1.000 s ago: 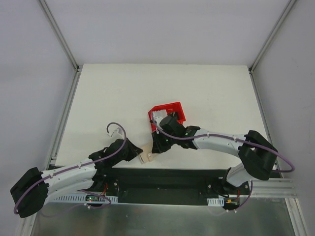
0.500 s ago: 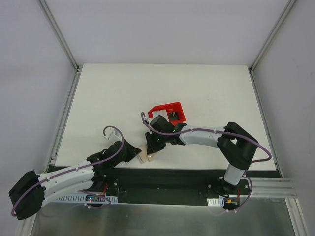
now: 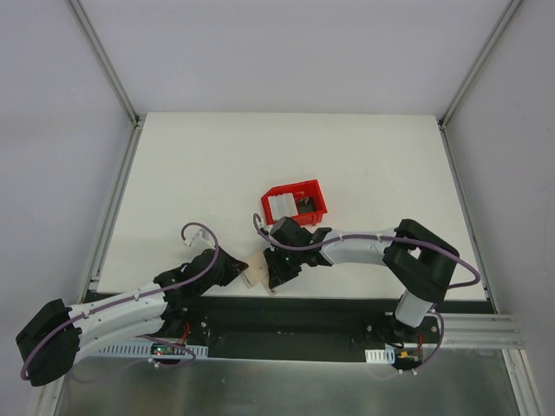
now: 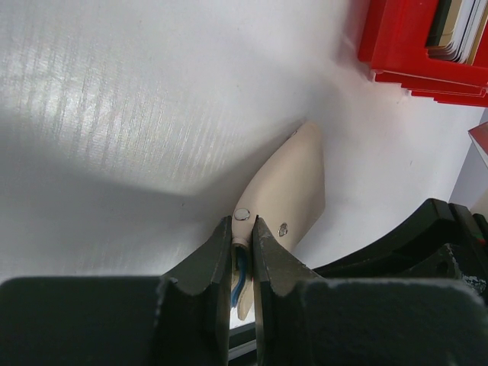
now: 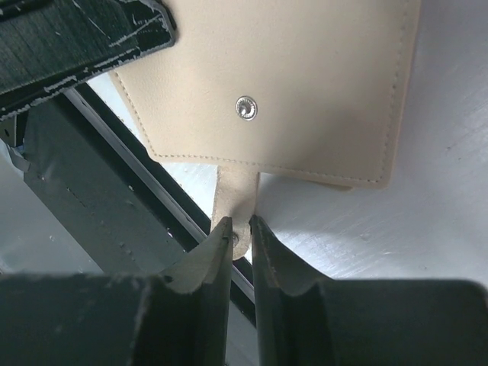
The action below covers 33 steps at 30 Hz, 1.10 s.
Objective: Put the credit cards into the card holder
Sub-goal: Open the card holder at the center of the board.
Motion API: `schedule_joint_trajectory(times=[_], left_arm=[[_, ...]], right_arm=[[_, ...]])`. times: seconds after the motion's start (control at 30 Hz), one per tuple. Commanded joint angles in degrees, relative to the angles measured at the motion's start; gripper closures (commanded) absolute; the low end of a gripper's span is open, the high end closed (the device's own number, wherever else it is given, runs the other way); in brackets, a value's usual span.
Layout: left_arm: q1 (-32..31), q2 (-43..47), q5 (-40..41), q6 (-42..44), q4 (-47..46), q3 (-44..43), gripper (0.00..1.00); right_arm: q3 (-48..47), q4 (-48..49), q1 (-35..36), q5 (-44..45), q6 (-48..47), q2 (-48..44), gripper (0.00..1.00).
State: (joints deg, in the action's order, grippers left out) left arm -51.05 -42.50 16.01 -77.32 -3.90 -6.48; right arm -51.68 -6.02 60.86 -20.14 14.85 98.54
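Since a second ago my right arm has drawn back from over the bin (image 3: 295, 201) to the near edge of the worktop (image 3: 199, 173), leaving the bin uncovered. My left arm has barely shifted.

The holder (image 3: 256, 269) is at the near edge of the worktop, about the middle, held between my two claws. My left claw (image 4: 242, 223) is closed on its left end, pinching the tan edge, with a sliver of blue lining (image 4: 237, 280) showing between the fingers. My right claw (image 5: 239, 225) is closed on the narrow strap (image 5: 236, 191) that sticks out from the holder's edge. A round stud (image 5: 245, 107) shows on the tan face just beyond the strap. The holder does not lie flat: from my left wrist it leans up on edge, with shadow under it.

The cards (image 3: 279, 206) are in the bin, a little farther off and to the right of the holder. Pale ones stand on edge in the left compartment. The right compartment holds something dark that I cannot make out. From my left wrist the card edges show packed side by side at the bin's rim.
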Motion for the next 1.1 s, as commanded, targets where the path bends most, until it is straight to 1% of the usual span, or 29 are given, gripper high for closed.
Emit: schedule_joint_trajectory(times=[0.0,0.07,0.13,0.2,0.27,0.33,0.4,0.5,0.53,0.6,0.67,0.73,0.8,0.87,0.97,1.03,1.07], left_arm=[[-0.4,-0.1,1.8,-0.3,1.9,-0.2,0.88],[-0.3,0.2,1.4,0.8,2.0,-0.5,0.79],[-0.4,0.6,1.4,4.0,3.4,-1.9,0.71],[-0.4,0.2,1.6,7.6,6.8,-4.0,0.62],[-0.4,-0.5,2.3,12.0,10.4,-6.9,0.49],[-0.4,-1.6,3.1,14.9,13.6,-9.1,0.43],[-0.2,-2.6,3.3,18.2,15.1,-10.9,0.32],[-0.3,-3.7,5.0,20.7,19.0,-14.0,0.29],[-0.2,-4.0,5.3,21.8,19.5,-14.5,0.25],[-0.2,-4.3,5.7,24.2,20.1,-16.3,0.22],[0.2,-5.3,5.4,27.7,20.2,-17.7,0.16],[0.8,-7.0,4.6,31.3,20.3,-19.3,0.14],[1.6,-9.3,2.1,36.3,19.5,-21.0,0.12],[2.8,-12.7,-2.3,41.3,18.1,-22.4,0.12],[4.6,-16.6,-7.8,45.5,16.9,-23.7,0.12],[5.4,-17.6,-9.9,45.8,16.3,-23.7,0.12],[6.3,-17.8,-12.4,46.5,15.2,-23.2,0.12]], right_arm=[[-0.5,-0.6,1.1,1.9,1.3,-0.4,0.81],[-0.8,-1.5,1.7,3.7,1.7,0.2,0.82],[-0.4,-2.3,2.2,5.8,2.1,0.3,0.82],[-0.4,-3.2,2.4,8.0,2.7,0.4,0.82],[-0.3,-3.3,2.5,8.4,2.5,0.6,0.83],[-0.2,-3.4,2.6,9.2,3.0,0.6,0.83],[-0.2,-3.4,2.6,9.6,3.0,0.7,0.83],[-0.2,-3.6,2.6,10.6,3.2,0.8,0.83],[-0.1,-3.6,2.6,10.7,3.3,0.8,0.83],[-0.1,-3.6,2.6,10.9,3.6,0.9,0.83],[0.1,-3.3,2.6,11.1,3.8,1.0,0.83],[0.4,-2.8,2.6,11.3,4.1,0.9,0.83],[0.8,-2.2,2.6,11.6,4.7,0.7,0.83],[1.5,-0.8,2.5,11.6,5.4,0.3,0.83],[2.5,1.4,2.4,11.8,7.6,0.0,0.83],[3.1,2.4,2.2,12.4,9.0,-0.3,0.83],[3.4,2.9,2.2,12.6,9.8,-0.4,0.82]])
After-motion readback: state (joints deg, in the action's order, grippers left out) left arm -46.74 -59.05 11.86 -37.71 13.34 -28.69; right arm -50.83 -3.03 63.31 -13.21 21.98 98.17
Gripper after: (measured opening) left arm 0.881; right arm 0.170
